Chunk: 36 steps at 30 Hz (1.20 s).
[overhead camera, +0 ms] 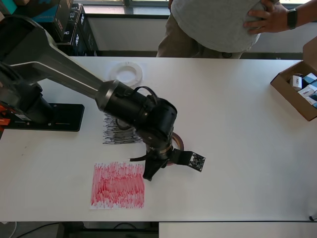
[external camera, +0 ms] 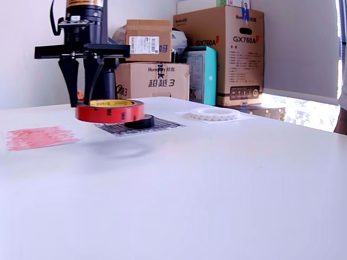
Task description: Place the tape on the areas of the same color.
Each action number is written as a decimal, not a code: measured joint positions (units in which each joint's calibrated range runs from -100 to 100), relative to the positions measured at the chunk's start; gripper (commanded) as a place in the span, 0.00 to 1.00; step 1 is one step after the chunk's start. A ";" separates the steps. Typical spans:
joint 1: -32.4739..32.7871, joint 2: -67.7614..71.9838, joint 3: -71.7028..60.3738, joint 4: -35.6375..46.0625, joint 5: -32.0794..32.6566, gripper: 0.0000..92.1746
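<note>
Sitting on the wide white tabletop [overhead camera: 237,148] as the landmark for everything else: the red scribbled square patch [overhead camera: 118,185] near the tabletop's front edge in the overhead view, lying bare, with no roll on it yet. Lying further back on the tabletop, the black scribbled square patch [external camera: 140,127], already carrying the small black tape ring [external camera: 139,122], so that pairing looking done. Resting near the tabletop's far edge, the wide flat white tape ring [external camera: 214,114] on a faint pale sheet [external camera: 238,116], so that pairing likely done as well. Hanging clear above the tabletop, casting a soft shadow onto it, the dark-red tape roll with a yellow inner core [external camera: 110,111], not yet over the red patch but off to one side of it. Gripping that roll, the black two-fingered gripper [external camera: 84,81], its fingers reaching down to the roll and apparently clamped on its wall. Remaining, by this reading: carrying the red roll across above the tabletop to the red patch, lowering, and letting go.
</note>
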<state>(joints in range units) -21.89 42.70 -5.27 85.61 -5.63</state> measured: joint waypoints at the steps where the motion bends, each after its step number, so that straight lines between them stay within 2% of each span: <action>1: -1.04 -1.25 1.47 -0.23 -1.15 0.00; 10: -8.57 -12.24 10.78 -1.02 -10.83 0.00; 19: -12.97 -13.61 11.37 -1.02 -18.43 0.00; 36: -14.86 -8.74 11.37 -6.17 -24.14 0.00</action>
<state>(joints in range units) -36.76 33.96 6.10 79.43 -29.77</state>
